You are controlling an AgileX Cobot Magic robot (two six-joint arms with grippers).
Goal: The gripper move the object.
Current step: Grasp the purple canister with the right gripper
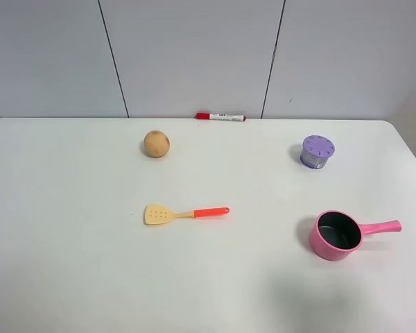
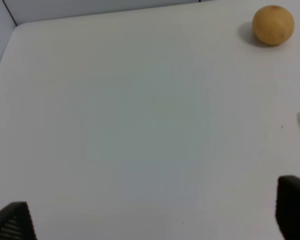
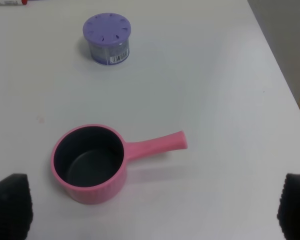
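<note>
Right gripper [image 3: 152,207] being held wide, empty, short of pink pot [image 3: 90,162], likely staged for reach to object [image 3: 107,37], upper left of frame. Left gripper [image 2: 151,215] being held wide, empty.

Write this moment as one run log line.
purple container: upright, unheld, apart from pink pot | right gripper: open | left gripper: open

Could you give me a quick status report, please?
Left gripper, right gripper: open, empty. Purple container upright, untouched, back right. Pink pot between it and right gripper.
</note>
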